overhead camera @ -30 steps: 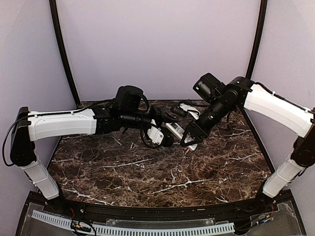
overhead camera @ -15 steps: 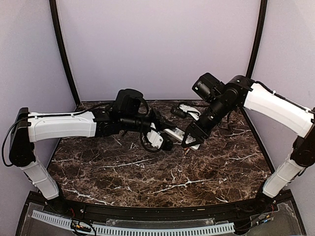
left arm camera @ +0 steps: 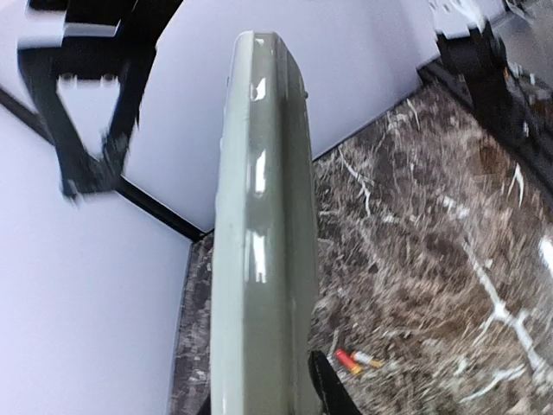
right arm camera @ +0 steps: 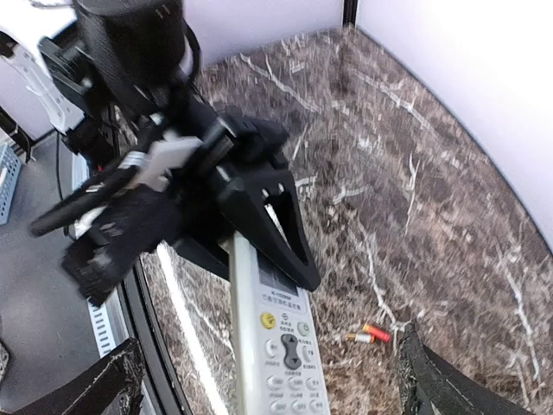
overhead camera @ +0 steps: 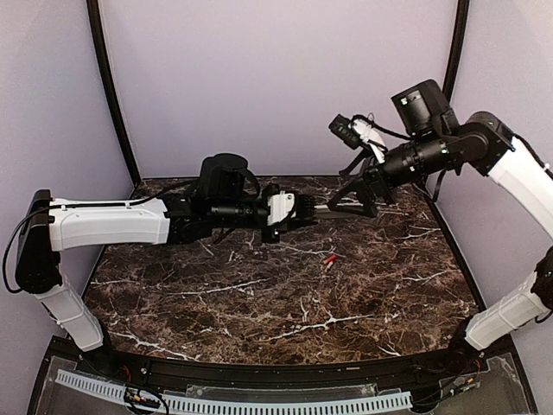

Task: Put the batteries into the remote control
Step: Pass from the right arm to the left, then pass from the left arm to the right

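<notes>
Lab test booth: plain lilac walls [overhead camera: 276,78], black frame poles [overhead camera: 110,86], marble-look table [overhead camera: 259,303].

The slim remote control [right arm camera: 278,347], white-faced with a grey back, was up off the marble tabletop [overhead camera: 216,303], roughly level; a small red battery and a white one lay together beneath it.

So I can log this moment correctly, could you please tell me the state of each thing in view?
Remote control: held above the table by one end.
Left gripper: shut on the remote control.
Right gripper: open wide.
Batteries: lying loose on the table.
</notes>
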Robot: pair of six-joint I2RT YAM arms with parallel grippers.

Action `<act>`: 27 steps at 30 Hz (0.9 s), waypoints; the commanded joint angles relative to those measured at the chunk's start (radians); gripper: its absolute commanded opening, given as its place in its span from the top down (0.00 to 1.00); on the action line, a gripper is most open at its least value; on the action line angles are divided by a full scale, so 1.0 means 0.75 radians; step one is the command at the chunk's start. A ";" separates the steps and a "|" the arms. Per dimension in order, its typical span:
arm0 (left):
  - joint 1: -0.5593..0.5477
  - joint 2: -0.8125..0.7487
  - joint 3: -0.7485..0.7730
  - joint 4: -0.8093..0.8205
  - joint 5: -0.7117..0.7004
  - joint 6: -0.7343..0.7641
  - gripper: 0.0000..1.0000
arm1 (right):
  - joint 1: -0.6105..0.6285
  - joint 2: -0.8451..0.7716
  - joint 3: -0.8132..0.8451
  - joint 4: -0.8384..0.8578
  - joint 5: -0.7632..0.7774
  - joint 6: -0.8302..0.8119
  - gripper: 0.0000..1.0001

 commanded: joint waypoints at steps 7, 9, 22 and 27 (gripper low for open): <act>-0.003 -0.082 -0.138 0.570 0.182 -1.455 1.00 | -0.067 -0.255 -0.010 0.343 -0.182 -0.044 0.01; -0.003 -0.082 -0.182 0.707 0.176 -1.609 1.00 | -0.121 -0.278 -0.055 0.397 -0.224 0.032 0.01; -0.016 -0.062 -0.325 1.259 -0.004 -1.824 1.00 | -0.176 -0.359 -0.531 1.221 -0.515 0.601 0.11; -0.022 -0.046 -0.314 1.289 0.053 -1.807 1.00 | -0.174 -0.296 -0.567 1.378 -0.609 0.707 0.15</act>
